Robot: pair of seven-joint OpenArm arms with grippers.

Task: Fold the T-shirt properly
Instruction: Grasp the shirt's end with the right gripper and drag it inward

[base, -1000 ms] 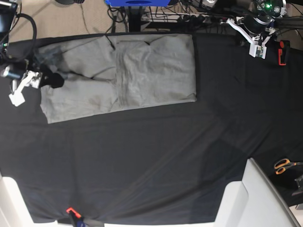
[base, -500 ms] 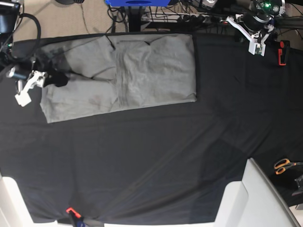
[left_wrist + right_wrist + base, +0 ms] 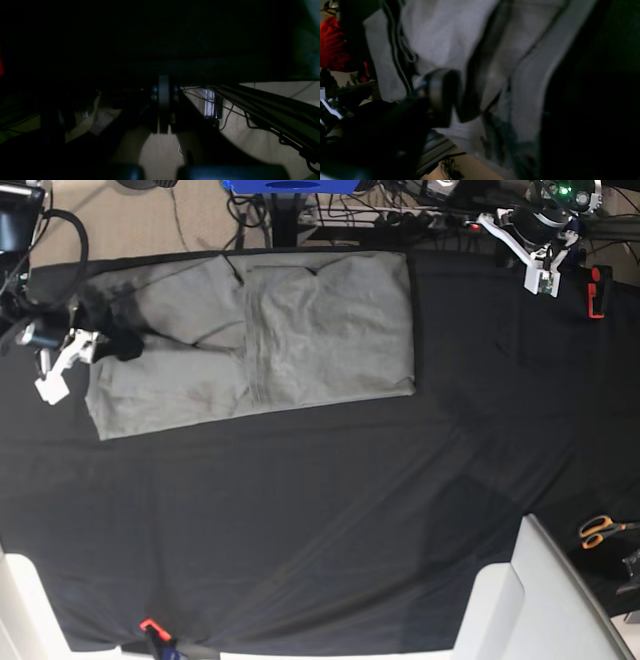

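Note:
The light grey T-shirt (image 3: 270, 340) lies partly folded on the black cloth at the far left-middle of the table, with one panel folded over its right half. My right gripper (image 3: 122, 345) sits at the shirt's left edge. In the right wrist view one dark finger (image 3: 441, 96) rests against the grey fabric (image 3: 440, 37) next to a dark fold; the picture is blurred and the jaw gap is hidden. My left gripper (image 3: 540, 265) hovers at the far right corner, away from the shirt. In the dark left wrist view its fingers (image 3: 163, 105) are pressed together and empty.
The black cloth (image 3: 320, 520) covers the table. Orange-handled scissors (image 3: 600, 530) lie at the right edge and a red clamp (image 3: 597, 290) sits at the far right. White boxes (image 3: 520, 610) stand at the front right. Cables lie on the floor beyond the far edge.
My right gripper has shifted slightly up and right along the shirt's left edge. My left gripper has drawn a little further back towards the far right corner. The shirt's outline is nearly unchanged.

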